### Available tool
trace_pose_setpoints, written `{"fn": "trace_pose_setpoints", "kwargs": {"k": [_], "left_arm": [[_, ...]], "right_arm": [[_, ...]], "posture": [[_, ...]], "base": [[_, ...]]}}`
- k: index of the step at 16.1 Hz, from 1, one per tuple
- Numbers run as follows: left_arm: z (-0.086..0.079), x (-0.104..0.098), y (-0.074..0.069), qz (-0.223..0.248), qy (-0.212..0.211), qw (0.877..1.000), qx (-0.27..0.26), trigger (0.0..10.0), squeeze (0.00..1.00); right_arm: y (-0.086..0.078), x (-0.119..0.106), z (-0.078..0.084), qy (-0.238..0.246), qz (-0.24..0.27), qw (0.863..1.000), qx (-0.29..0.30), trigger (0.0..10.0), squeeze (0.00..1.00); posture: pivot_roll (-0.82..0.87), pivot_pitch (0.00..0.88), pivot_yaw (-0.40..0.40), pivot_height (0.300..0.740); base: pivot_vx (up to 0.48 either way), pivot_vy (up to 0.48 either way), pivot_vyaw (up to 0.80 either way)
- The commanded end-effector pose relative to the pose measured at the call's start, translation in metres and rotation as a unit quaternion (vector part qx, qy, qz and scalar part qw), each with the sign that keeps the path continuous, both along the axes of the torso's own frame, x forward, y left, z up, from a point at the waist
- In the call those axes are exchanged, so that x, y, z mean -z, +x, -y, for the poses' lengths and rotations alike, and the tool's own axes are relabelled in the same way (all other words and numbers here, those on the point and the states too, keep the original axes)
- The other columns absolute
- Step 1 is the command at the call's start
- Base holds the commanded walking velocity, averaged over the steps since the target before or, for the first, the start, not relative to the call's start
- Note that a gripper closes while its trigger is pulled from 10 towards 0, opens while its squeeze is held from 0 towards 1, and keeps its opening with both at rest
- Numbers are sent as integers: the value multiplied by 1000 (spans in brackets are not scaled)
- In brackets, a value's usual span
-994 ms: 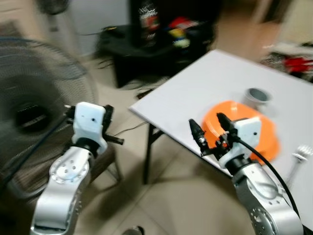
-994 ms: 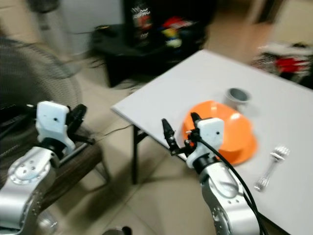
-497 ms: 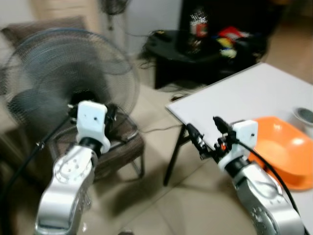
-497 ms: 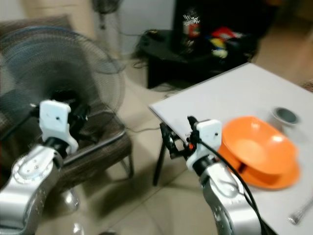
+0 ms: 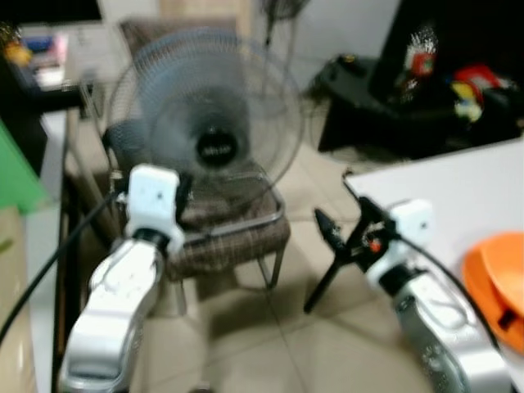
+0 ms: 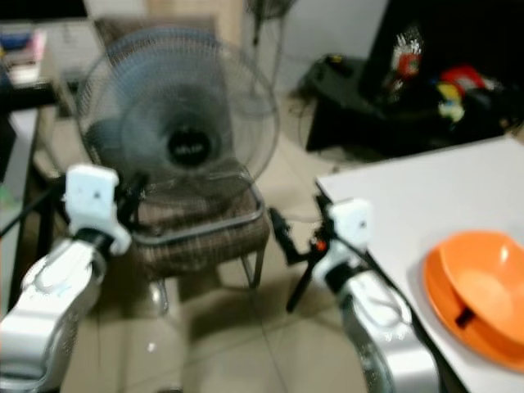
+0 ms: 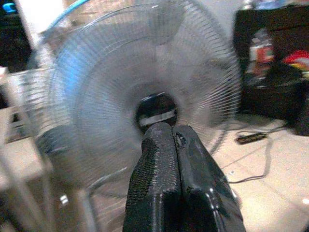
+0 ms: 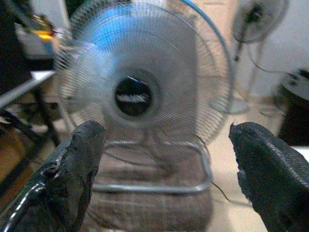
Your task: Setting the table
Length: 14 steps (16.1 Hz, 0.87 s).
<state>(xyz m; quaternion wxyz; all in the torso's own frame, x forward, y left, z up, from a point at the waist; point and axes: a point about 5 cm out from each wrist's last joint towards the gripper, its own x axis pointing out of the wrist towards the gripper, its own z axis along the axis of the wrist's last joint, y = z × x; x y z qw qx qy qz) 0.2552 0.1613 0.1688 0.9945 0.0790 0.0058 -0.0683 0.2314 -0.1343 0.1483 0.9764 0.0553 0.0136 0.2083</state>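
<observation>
Now we face a fan (image 5: 214,123) w/ left jaws pressed together, right jaws spread, both empty; orange bowl (image 6: 479,286) on bench (image 6: 409,205), more to set.

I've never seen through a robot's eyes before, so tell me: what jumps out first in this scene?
A big round fan stands on a woven chair straight ahead, between the two silver arms. At the right, an orange bowl sits near the edge of a white table. The left gripper is shut and the right gripper is open, both empty and pointing at the fan.
</observation>
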Motion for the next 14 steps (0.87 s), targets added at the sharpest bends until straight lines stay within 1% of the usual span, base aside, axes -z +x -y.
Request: {"fn": "trace_pose_setpoints", "kwargs": {"k": [1, 3, 6, 8, 12, 14], "left_arm": [[3, -4, 0, 10, 4, 1000, 4, 10000, 0], [2, -7, 1, 19, 8, 1000, 3, 10000, 0], [2, -8, 1, 25, 2, 1000, 0, 10000, 0], [3, -10, 2, 30, 1, 1000, 0, 10000, 0], [-1, -9, 2, 35, 7, 999, -11, 10000, 0], [1, -10, 1, 36, 10, 999, 7, 10000, 0]], "right_arm": [[2, -1, 4, 1, 0, 1000, 8, 10000, 1000], [4, -1, 4, 8, -2, 1000, 8, 10000, 1000], [4, 0, 5, 22, -10, 1000, 10, 10000, 1000], [5, 0, 5, 26, -13, 1000, 8, 10000, 1000], [5, 1, 5, 28, -17, 999, 4, 10000, 1000], [3, 4, 6, 37, -24, 999, 11, 10000, 1000]], "posture": [[77, 0, -73, 740], [82, 0, -75, 740], [83, 0, -79, 740], [83, 0, -79, 740], [85, 0, -79, 740], [95, 0, -73, 740]], "base": [[0, 0, 800], [0, 0, 800], [0, 0, 800], [0, 0, 800], [0, 0, 800], [0, 0, 800]]}}
